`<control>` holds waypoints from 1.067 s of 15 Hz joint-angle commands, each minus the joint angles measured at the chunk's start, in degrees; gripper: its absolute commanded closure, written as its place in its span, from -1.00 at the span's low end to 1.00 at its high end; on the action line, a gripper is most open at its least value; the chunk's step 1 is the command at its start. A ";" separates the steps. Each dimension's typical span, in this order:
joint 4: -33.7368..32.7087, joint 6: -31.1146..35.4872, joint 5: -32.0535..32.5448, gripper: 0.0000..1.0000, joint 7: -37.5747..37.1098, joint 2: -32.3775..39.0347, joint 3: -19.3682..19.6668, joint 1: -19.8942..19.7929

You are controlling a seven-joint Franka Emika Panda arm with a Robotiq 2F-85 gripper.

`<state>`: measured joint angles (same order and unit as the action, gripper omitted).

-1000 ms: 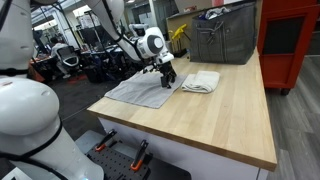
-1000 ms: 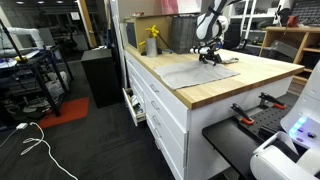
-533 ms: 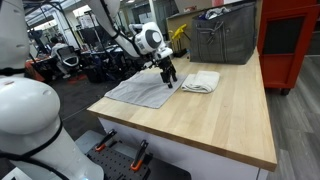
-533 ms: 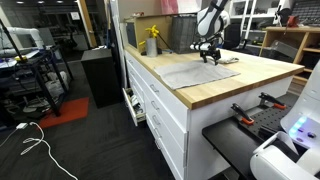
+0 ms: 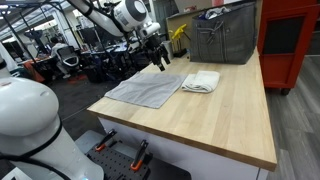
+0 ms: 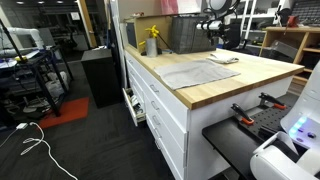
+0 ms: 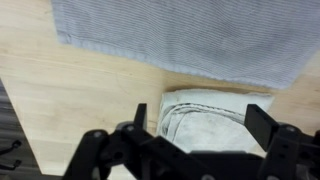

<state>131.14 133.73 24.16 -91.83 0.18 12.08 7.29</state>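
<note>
A grey cloth (image 5: pixel 145 90) lies spread flat near the front edge of the wooden worktop (image 5: pixel 225 120), with a cream towel (image 5: pixel 201 81), folded into a compact rectangle, just beside it.

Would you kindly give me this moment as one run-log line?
gripper: open, empty, above table | cloth: spread flat | towel: folded, beside cloth

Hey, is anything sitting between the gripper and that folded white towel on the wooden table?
Nothing visible does. The gripper hangs open in the air, and the wrist view looks straight down on the folded towel. The gray cloth lies flat beside it.
</note>
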 commanded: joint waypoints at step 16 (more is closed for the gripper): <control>6.88 -7.67 -8.77 -1.00 53.48 -25.31 -13.10 -7.70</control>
<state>138.58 129.35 18.90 -45.97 -23.08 0.11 0.41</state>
